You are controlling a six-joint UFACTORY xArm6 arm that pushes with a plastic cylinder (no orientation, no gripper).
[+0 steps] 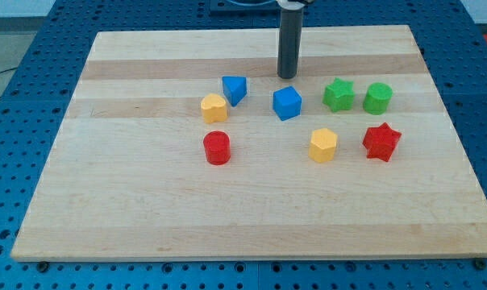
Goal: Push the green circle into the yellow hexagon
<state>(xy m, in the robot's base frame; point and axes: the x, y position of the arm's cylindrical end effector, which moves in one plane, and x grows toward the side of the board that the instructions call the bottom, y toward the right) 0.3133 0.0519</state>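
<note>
The green circle stands on the wooden board at the view's right, just right of a green star. The yellow hexagon sits below and to the left of them, near the board's middle right. My tip rests on the board near the view's top centre, just above a blue cube. It is well left of the green circle and touches no block.
A blue triangular block and a yellow heart-like block sit left of centre. A red cylinder lies below them. A red star sits right of the yellow hexagon. The wooden board lies on a blue perforated table.
</note>
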